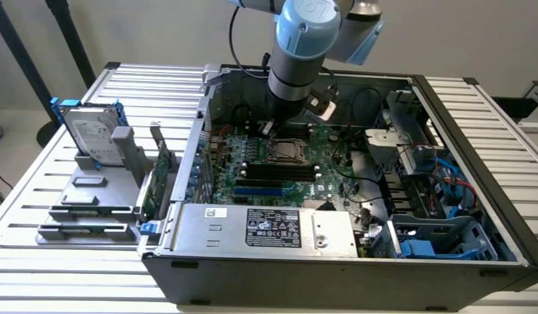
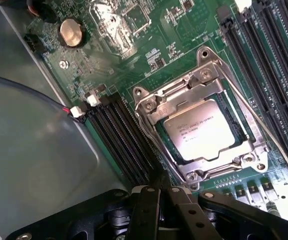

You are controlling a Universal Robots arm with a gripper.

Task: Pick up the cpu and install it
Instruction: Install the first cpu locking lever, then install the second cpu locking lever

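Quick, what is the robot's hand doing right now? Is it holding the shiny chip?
Hand: closed. It holds nothing visible; the cpu sits in its socket on the green board, apart from the hand.

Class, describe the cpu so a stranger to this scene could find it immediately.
Start at the open computer case and find the green motherboard inside. Near its middle, below the arm, a metal socket frame surrounds the cpu: a flat silver square with faint print, unlike the long black memory slots alongside.

One small square silver-topped cpu [image 2: 202, 129] in one metal socket frame [image 2: 148, 106]; one round coin battery [image 2: 72, 33]; one large silver hard drive with blue brackets [image 1: 91, 134]; one open grey computer case [image 1: 339, 275].
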